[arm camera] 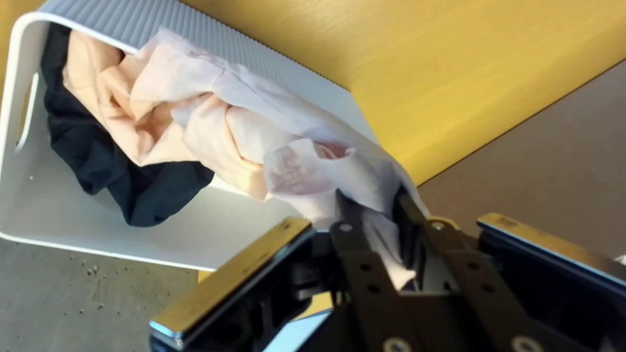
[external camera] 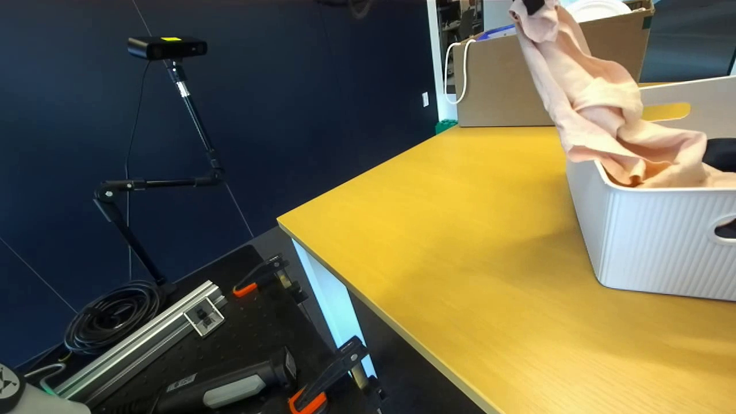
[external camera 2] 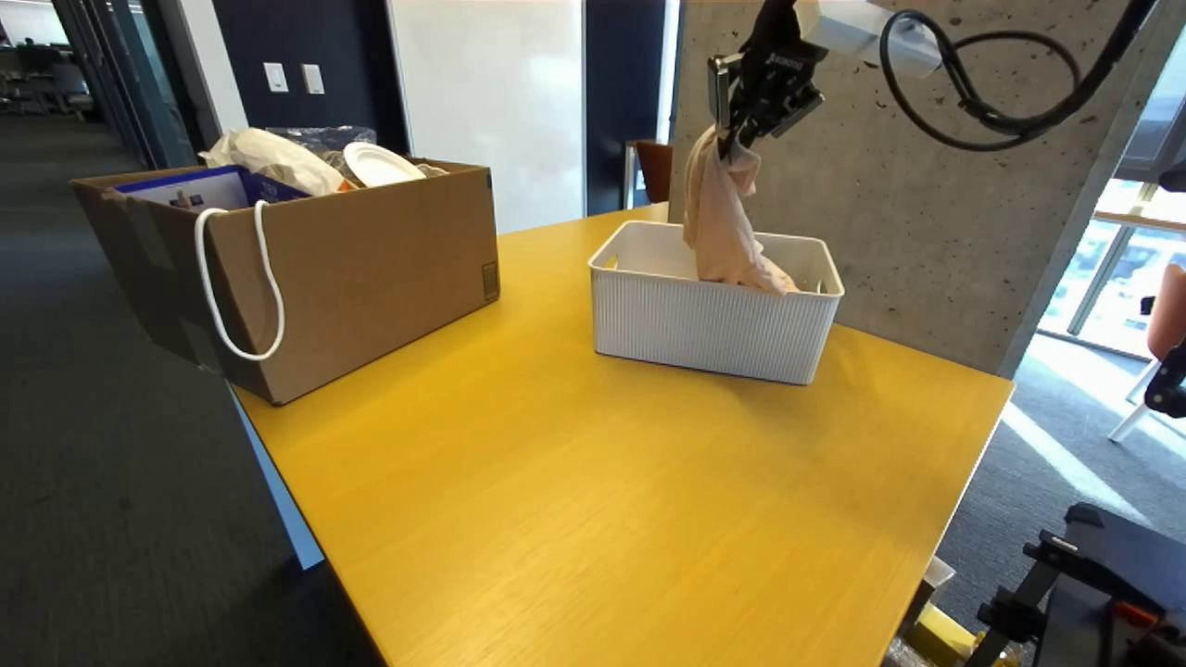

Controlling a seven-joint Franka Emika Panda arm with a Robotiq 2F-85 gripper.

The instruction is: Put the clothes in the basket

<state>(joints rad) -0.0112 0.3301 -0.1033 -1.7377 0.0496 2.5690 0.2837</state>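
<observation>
A pale pink cloth (external camera 2: pixel 718 218) hangs from my gripper (external camera 2: pixel 732 144) in an exterior view. Its lower end lies in the white ribbed basket (external camera 2: pixel 713 320) and over the rim on one side. In the wrist view, the fingers of my gripper (arm camera: pixel 374 203) are closed around a fold of the pink cloth (arm camera: pixel 234 122). A black cloth (arm camera: pixel 127 171) lies inside the basket (arm camera: pixel 244 242), partly under the pink one. The basket (external camera: pixel 661 241) and pink cloth (external camera: pixel 609 109) also show in an exterior view, where only a black fingertip (external camera: pixel 533 4) is visible at the top.
A full cardboard box (external camera 2: pixel 380 278) with a white rope handle stands on the yellow table (external camera 2: pixel 556 482). A concrete wall (external camera 2: pixel 908 222) rises behind the basket. A side bench (external camera: pixel 241 339) carries clamps, a coiled cable and a camera arm.
</observation>
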